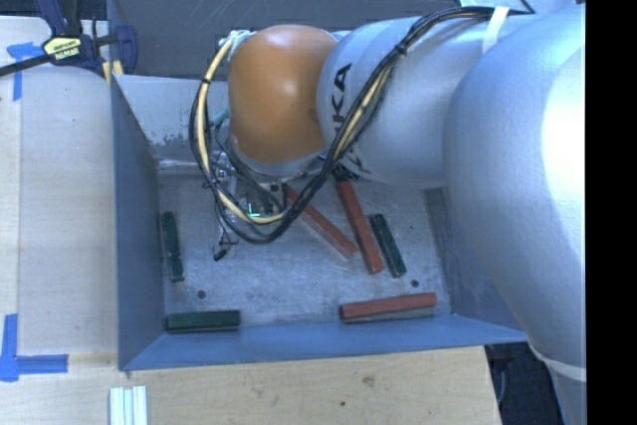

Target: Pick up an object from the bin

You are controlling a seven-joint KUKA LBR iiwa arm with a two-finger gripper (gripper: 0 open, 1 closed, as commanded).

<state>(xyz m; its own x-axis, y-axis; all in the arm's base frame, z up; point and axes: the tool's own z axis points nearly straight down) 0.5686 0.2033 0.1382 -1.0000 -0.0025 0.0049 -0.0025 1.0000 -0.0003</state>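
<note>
You'll find the thing nearest the gripper (244, 204) is a red-brown bar (326, 228). It lies aslant on the bin floor, just below and to the right of the orange cover (284, 95), and its upper end runs in under the wrist, out of your sight. You can't see it gripped. The cover and a loop of cables (206, 114) hide the grasping end, so you cannot tell whether the grasp is released or clenched.

A second red-brown bar (358, 226) lies just right of the first. It sits steeper, below and to the right of the cover, and its upper end also goes under the arm (478, 114). A dark green bar (387, 245) lies just beside it on the far side from the cover, tilted much the same way.

A third red-brown bar (388, 307) lies well below the cover and to its right. It is flat and nearly level along the foot of the bin's (134, 234) near wall.

Another dark green bar (173, 246) lies below the cover and to its left, lengthwise by the left wall and apart from the gripper. A last dark green bar (203, 319) lies in the corner furthest below and left of the cover, level along the near wall.
</note>
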